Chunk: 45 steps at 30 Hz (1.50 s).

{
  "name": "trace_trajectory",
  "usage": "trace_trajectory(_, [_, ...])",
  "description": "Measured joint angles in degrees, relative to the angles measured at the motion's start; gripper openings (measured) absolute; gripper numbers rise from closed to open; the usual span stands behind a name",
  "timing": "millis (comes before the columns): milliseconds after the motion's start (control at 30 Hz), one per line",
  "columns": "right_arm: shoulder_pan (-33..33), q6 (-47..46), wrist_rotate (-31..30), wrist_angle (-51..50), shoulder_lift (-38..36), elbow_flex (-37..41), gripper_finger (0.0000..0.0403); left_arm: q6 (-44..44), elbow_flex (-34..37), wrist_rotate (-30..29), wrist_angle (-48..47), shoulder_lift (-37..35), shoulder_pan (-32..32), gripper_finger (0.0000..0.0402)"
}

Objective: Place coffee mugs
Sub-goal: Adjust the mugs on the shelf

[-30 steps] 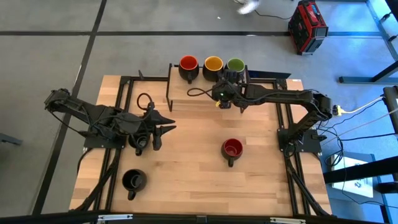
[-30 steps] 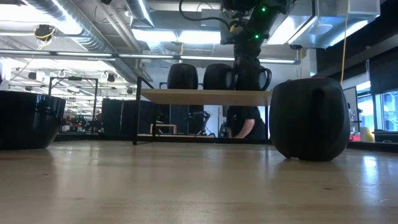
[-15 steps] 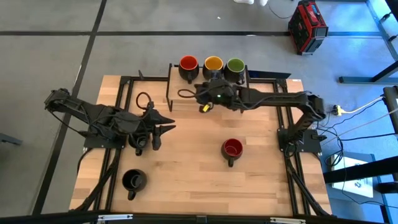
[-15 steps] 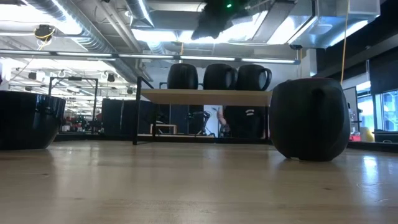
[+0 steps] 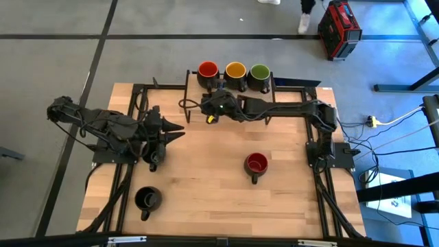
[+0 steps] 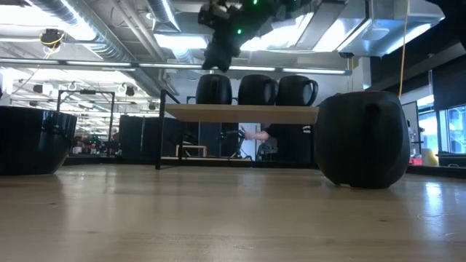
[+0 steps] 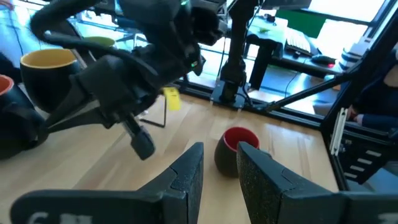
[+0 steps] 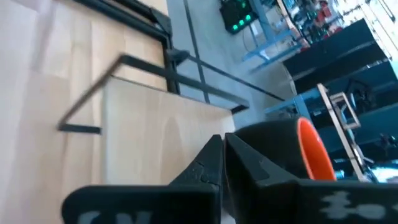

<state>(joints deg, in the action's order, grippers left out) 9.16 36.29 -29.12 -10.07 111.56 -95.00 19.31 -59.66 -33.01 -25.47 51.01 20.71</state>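
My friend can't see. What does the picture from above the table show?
The right gripper reaches beside three black mugs lined up on a raised wooden shelf. Three more mugs, one red-inside, one black-inside, one partly hidden by the left gripper, sit on the table; the left gripper waits.

Industrial lab: exposed ceiling ducts (image 6: 87,33), concrete floor (image 5: 55,62).

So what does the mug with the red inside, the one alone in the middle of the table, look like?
The red-inside mug is small, black outside and glossy like ceramic. It stands upright and empty on the wooden table, its handle pointing to the table's near edge. Nothing touches it; both grippers are away from it. In the low view it shows as a dark rounded shape.
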Motion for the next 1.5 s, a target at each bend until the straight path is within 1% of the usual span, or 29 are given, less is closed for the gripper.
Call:
trace_trajectory(167, [1.9,-0.8,-1.3,-0.9,1.3,0.0,0.0007,-0.2,0.0,-0.3,-0.1,-0.2,0.0,0.0092])
trace_trajectory(333, [2.6,-1.0,-1.6,-0.5,1.3,0.0,0.0007,-0.2,0.0,-0.3,-0.2,-0.1,0.0,0.0092])
trace_trajectory(433, [2.6,-0.4,-2.9,-1.0,1.3,0.0,0.0007,-0.2,0.0,-0.4,-0.2,-0.1,0.0,0.0092])
trace_trajectory(567, [2.5,0.2,-3.9,-2.0,1.3,0.0,0.0007,-0.3,0.0,-0.4,-0.2,-0.1,0.0,0.0092])
trace_trajectory(1000, [2.4,0.2,-10.4,-5.9,1.3,0.0,0.0007,-0.4,0.0,-1.1,-0.2,-0.1,0.0,0.0092])
trace_trajectory(1133, [2.1,0.1,-11.0,-7.4,1.1,0.0,0.0007,-0.4,0.0,-1.1,-0.2,-0.1,0.0,0.0092])
trace_trajectory(1300, [-0.3,-1.0,-10.3,-8.5,-1.6,0.0,0.0007,-0.4,0.0,-1.1,-0.3,0.3,-0.3,0.0092])
trace_trajectory(1367, [-2.1,-5.4,-8.4,-11.0,-4.3,0.0,0.0007,-0.4,0.0,-1.0,-0.2,0.8,-0.9,0.0092])
trace_trajectory(1400, [-3.0,-9.0,-5.7,-13.4,-6.4,0.1,0.0007,-0.3,0.0,-1.0,-0.2,1.2,-1.1,0.0092])
trace_trajectory(1433, [-3.8,-13.1,-1.3,-15.8,-8.8,0.1,0.0007,-0.2,0.0,-0.9,-0.2,1.6,-1.3,0.0092])
trace_trajectory(1500, [-5.5,-22.5,9.7,-20.4,-13.9,-0.1,0.0007,-0.3,0.0,-0.6,0.1,2.5,-1.6,0.0092])
